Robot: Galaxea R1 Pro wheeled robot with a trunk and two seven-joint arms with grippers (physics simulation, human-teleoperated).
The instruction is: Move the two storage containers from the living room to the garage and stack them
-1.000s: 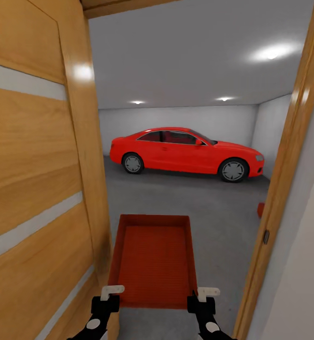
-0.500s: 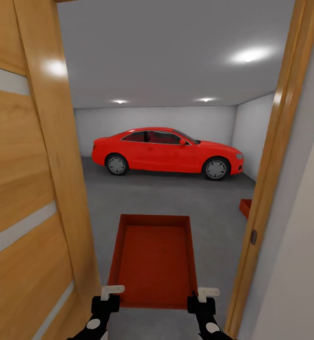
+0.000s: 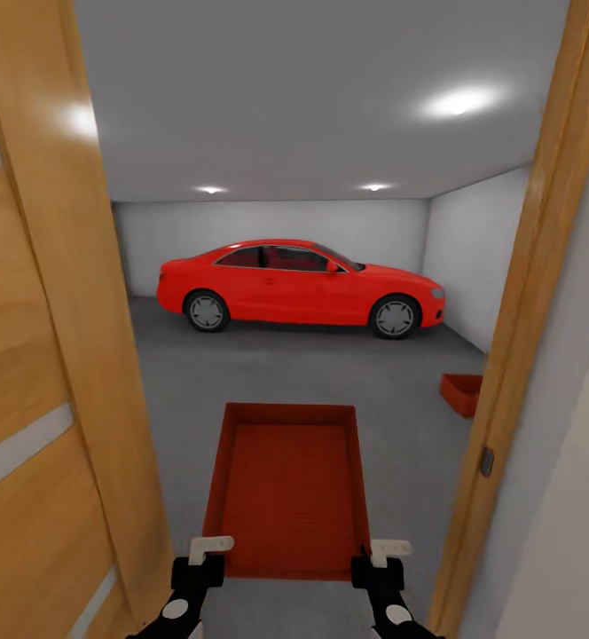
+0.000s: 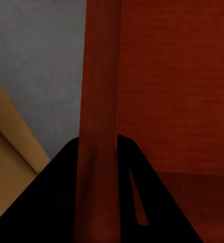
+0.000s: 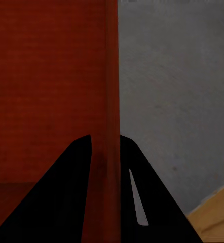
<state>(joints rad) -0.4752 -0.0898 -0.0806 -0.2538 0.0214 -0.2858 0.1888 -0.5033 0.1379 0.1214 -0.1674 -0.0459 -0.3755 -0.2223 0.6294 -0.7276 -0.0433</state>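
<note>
You stand in a wooden doorway, open wooden door [image 3: 37,382] at left, frame [image 3: 516,355] at right, red car [image 3: 299,282] parked across the garage's far end. Two smooth orange-red rectangular bins: one [image 3: 287,484] carried ahead of you, left gripper [image 3: 208,548] jaws clamped on its left wall, right gripper [image 3: 385,550] jaws on its right. The second bin [image 3: 461,393] sits on the grey mottled concrete floor [image 3: 330,373], just beside the frame.

Carried container [image 3: 287,484]: orange-red, rectangular, open-topped, smooth walls, ribbed-looking bottom. Held level in the doorway, long axis pointing into the garage, above the dark grey concrete floor [image 3: 330,364]. Its near side walls are gripped, one each, by the left gripper [image 4: 98,152] and right gripper [image 5: 106,152].

Second container [image 3: 462,393]: same colour, resting on the floor by the right wall, partly hidden by the door frame.
</note>
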